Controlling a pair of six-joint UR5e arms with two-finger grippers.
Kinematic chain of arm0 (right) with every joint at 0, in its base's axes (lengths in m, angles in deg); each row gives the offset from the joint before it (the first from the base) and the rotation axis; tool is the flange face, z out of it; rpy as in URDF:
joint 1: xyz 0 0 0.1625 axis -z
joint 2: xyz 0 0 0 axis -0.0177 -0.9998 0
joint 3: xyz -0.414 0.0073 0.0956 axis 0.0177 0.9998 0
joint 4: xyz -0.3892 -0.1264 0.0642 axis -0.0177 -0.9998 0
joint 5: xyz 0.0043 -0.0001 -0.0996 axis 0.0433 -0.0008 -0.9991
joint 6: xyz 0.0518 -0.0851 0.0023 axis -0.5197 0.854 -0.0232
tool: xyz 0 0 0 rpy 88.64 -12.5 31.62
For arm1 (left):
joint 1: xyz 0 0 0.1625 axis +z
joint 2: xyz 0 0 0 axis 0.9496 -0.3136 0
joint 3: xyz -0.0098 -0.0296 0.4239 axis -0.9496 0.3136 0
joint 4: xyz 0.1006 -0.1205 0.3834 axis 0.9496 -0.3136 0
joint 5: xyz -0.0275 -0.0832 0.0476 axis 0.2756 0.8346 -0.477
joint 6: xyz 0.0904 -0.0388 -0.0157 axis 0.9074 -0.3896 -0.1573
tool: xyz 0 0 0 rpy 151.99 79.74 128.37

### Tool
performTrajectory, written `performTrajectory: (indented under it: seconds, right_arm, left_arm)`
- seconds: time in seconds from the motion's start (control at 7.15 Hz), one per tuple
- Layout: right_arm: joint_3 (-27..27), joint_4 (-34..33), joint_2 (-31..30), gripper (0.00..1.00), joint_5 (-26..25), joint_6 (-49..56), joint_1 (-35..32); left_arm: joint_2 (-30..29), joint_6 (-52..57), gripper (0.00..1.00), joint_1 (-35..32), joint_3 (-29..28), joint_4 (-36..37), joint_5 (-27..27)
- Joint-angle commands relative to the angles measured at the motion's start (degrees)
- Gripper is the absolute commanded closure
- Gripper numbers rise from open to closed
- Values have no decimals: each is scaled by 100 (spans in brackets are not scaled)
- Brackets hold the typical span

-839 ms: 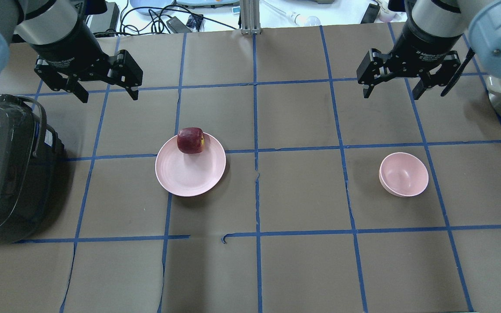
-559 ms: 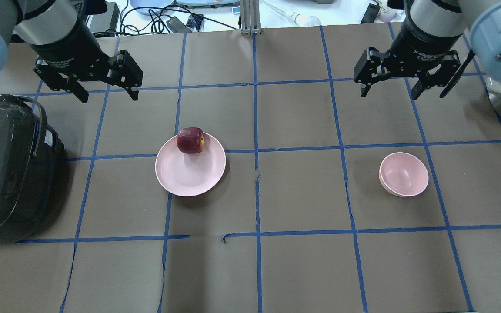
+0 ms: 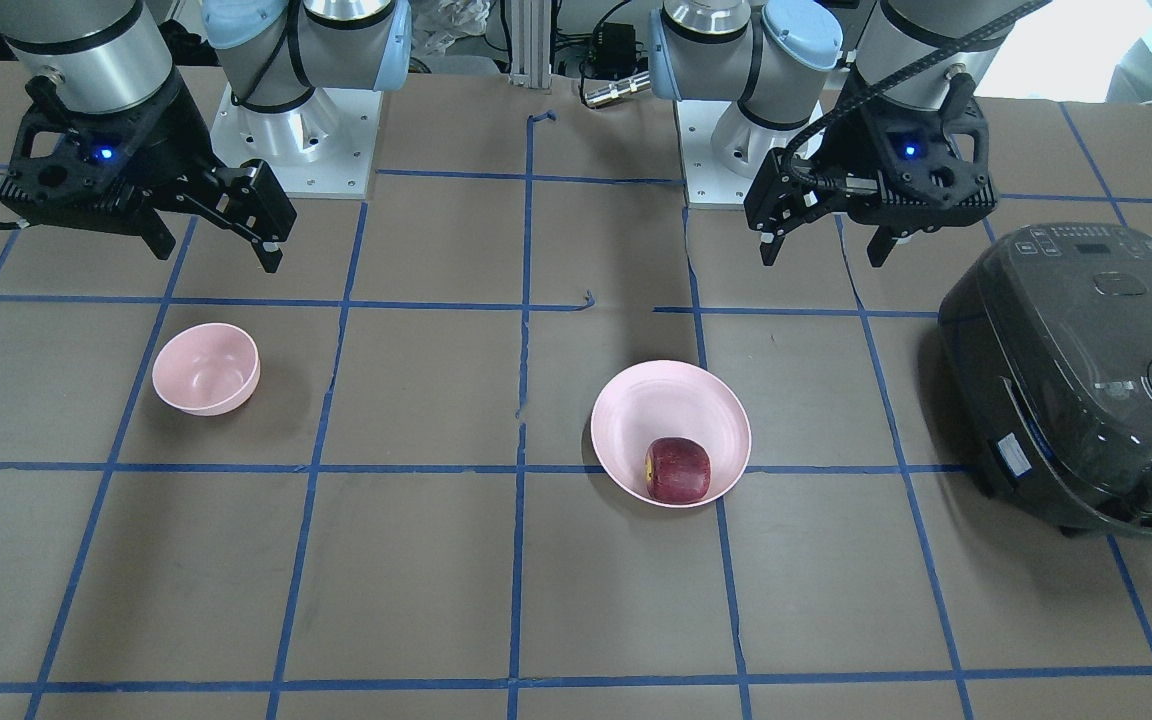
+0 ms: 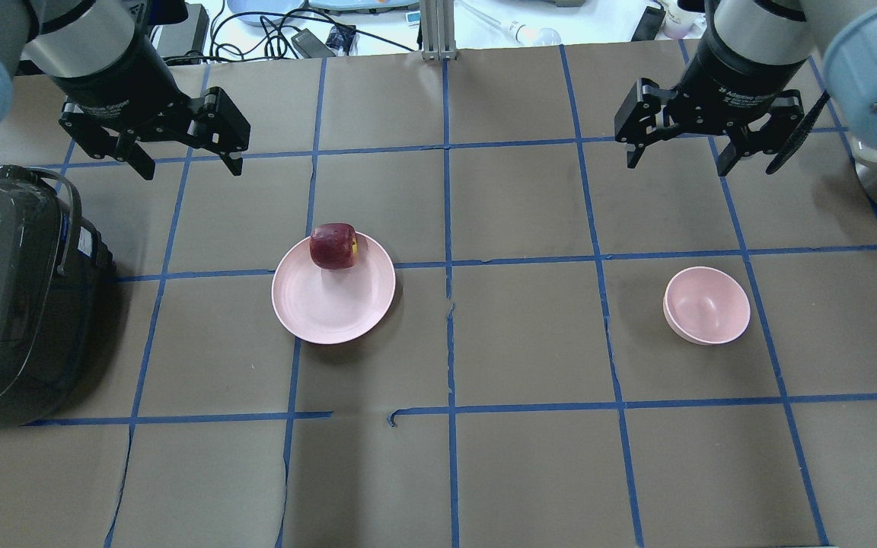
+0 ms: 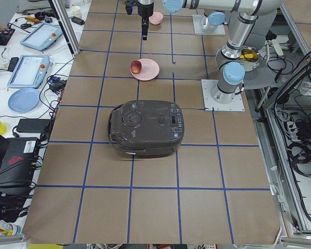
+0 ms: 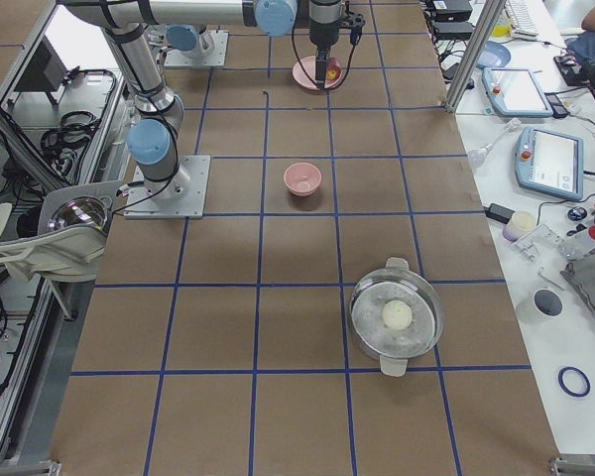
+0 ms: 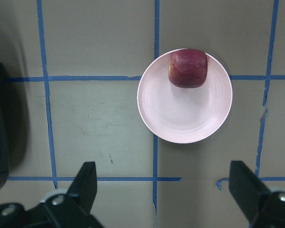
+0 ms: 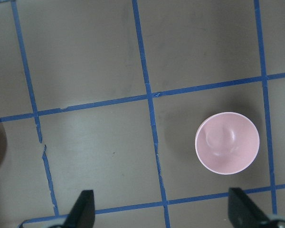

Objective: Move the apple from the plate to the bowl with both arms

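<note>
Dark red apple (image 4: 333, 246) sits at the plate (image 4: 332, 304) rim — left gripper (image 4: 191, 169) and right gripper (image 4: 678, 164) hover empty, fingers spread; an off-centre pinch could roll it off, missing the bowl (image 4: 706, 304).

apple (image 4: 334, 246) on plate (image 4: 332, 304), bowl (image 4: 706, 306) rightward

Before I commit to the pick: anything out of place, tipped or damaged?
Nothing serious. The apple sits at the plate's edge farthest from the robot, not its middle; the bowl stands upright and empty. The centre tape line has a small break.
</note>
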Motion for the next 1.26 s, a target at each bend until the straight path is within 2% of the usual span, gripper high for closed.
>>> performTrajectory:
  seconds: [0.0, 0.84, 1.12]
  right_arm:
    - [-9, 9, -6, 0, -9, -2, -1]
    - [-35, 97, 3, 0, -35, -2, -1]
    - [-26, 369, 12, 0, -44, -2, -1]
  left_arm:
    - [-2, 0, 0, 0, -2, 5, 9]
    - [7, 0, 0, 0, -11, 13, 9]
    - [7, 0, 0, 0, -11, 13, 9]
